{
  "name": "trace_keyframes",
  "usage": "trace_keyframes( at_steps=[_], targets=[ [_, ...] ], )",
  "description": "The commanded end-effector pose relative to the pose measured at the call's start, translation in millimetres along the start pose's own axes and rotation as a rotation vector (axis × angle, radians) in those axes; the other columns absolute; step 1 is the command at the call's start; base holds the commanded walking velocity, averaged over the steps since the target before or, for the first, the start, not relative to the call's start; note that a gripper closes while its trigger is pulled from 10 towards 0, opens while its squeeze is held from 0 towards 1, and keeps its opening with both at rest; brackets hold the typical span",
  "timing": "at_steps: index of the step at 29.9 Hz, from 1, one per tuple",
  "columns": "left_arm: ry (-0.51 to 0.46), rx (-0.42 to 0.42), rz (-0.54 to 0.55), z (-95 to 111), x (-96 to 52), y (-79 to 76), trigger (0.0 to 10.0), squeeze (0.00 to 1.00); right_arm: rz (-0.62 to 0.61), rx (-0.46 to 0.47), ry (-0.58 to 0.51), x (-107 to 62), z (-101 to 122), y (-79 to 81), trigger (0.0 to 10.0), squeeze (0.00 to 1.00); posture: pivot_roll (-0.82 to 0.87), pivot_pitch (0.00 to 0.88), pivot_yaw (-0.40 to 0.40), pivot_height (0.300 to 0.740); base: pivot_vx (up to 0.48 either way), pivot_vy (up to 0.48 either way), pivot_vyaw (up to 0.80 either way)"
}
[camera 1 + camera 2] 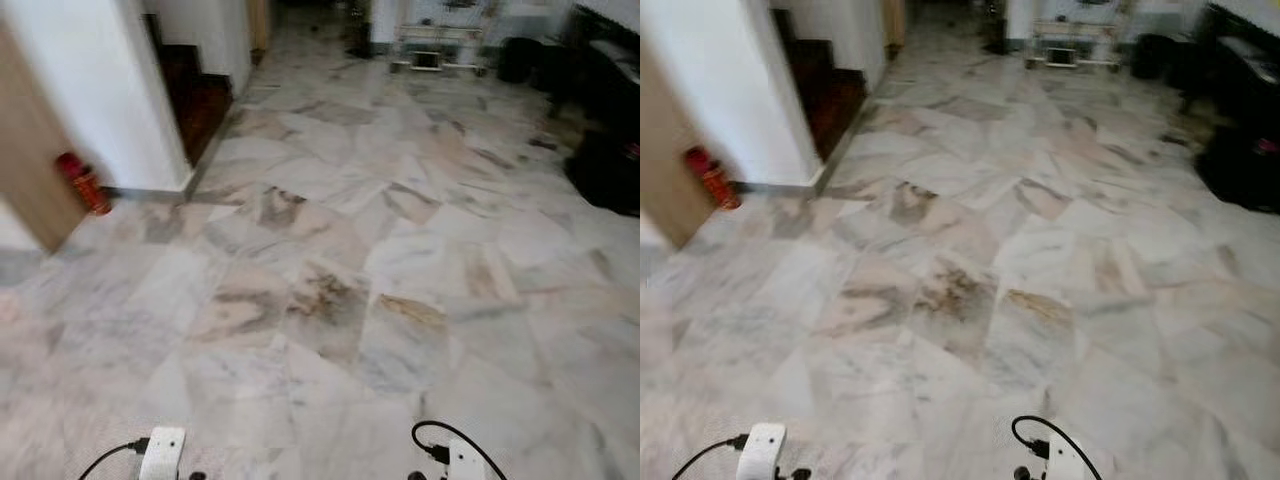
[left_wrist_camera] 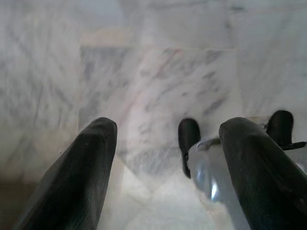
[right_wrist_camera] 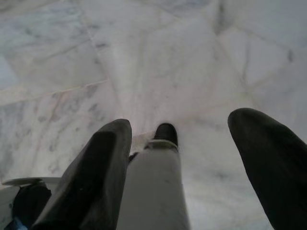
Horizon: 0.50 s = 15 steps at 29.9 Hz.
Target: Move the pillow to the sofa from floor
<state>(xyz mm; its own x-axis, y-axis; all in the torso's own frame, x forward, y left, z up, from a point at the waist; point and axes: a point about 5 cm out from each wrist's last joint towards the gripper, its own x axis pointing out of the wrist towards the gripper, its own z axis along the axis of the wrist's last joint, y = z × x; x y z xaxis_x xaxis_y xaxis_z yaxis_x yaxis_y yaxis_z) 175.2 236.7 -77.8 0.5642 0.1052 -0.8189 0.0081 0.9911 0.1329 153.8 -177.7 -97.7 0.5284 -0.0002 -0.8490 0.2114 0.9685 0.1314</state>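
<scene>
Marble floor (image 1: 330, 250) stretching far | left gripper (image 2: 165, 158) hanging open, empty | right gripper (image 3: 184, 158) hanging open, empty | judging pillow fetch not yet starting

A home hallway: marble-tiled floor (image 1: 330, 260), wooden stairs (image 1: 195, 95), white wall (image 1: 95, 90).
</scene>
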Motion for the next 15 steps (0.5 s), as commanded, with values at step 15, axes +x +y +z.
trace_keyframes(
  at_steps=[15],
  targets=[
    [0.043,0.023,0.006,-8.3,-2.0,7.2,10.0,0.00,0.001,0.025,0.006,0.8,-1.1,5.9,10.0,0.00,-0.01,0.000,-0.007,0.740,0.000,0.000,0.80]
  ],
)
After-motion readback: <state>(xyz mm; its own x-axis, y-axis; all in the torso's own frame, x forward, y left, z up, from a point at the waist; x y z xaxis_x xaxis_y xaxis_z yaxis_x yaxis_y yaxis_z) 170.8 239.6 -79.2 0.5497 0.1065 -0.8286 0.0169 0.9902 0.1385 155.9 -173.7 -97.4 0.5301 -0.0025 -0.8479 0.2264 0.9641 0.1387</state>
